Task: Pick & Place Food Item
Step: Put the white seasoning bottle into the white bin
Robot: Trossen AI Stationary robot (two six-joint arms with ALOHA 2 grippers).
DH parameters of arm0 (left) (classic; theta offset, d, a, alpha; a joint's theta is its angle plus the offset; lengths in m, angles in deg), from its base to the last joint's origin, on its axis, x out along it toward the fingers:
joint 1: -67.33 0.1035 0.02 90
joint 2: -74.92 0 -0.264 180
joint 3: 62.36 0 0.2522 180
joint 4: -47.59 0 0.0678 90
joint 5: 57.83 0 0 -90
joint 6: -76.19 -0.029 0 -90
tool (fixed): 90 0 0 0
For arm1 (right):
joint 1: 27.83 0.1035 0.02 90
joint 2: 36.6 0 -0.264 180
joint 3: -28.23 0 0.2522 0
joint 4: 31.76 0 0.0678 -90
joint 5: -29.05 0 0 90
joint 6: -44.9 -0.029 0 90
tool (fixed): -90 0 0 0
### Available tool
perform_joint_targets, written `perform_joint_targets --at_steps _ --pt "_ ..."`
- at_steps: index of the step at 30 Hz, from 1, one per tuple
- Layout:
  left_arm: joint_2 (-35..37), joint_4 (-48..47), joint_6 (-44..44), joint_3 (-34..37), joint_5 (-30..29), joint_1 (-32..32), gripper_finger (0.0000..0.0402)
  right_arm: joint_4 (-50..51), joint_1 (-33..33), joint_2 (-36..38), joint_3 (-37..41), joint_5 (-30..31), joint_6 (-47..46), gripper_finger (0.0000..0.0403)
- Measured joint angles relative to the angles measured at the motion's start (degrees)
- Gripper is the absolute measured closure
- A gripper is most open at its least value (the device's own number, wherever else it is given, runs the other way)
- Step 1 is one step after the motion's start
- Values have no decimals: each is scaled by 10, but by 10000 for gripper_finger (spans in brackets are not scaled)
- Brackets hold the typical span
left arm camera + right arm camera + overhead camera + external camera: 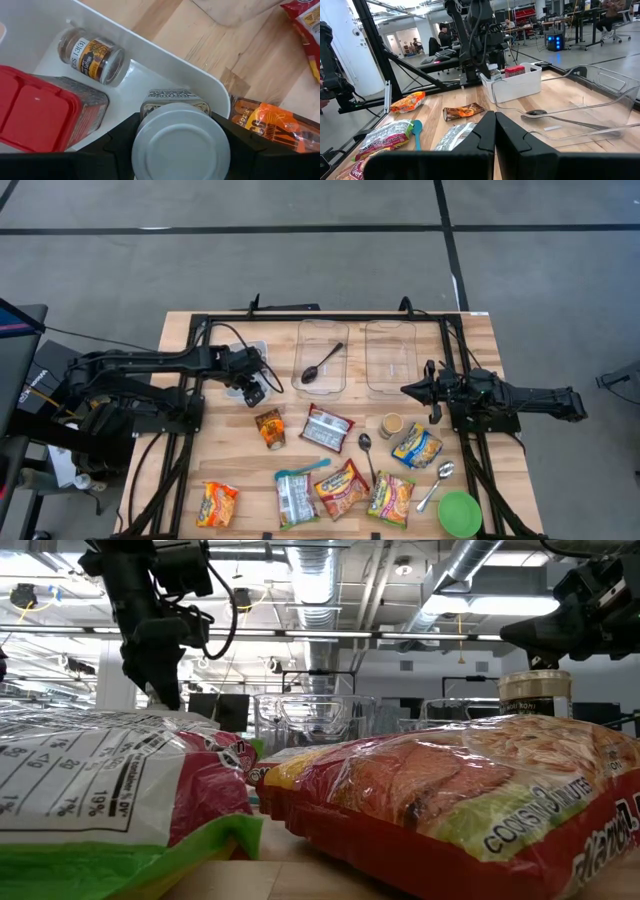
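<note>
One round silver-lidded tin [180,145] clamped in left gripper [177,150] above white bin [175,75]; next, lower and release. Right gripper [494,131] closed, idle.

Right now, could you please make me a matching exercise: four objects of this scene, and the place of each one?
Things:
1. black plastic spoon
2. round metal can with silver lid
3. small glass jar with yellow label
4. round green bowl

Places:
A. lying on its side in the white bin
B. in a clear plastic tray
C. on the wooden table, corner on the right arm's side
D. held by the left gripper

Pairs: 1-B, 2-D, 3-A, 4-C
</note>
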Motion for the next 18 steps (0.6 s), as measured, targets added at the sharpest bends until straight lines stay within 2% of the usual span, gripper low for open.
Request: perform_joint_targets --at_steps 18 --pt "-5 1 0 0 6 0 189 2 0 0 0 -1 0 403"
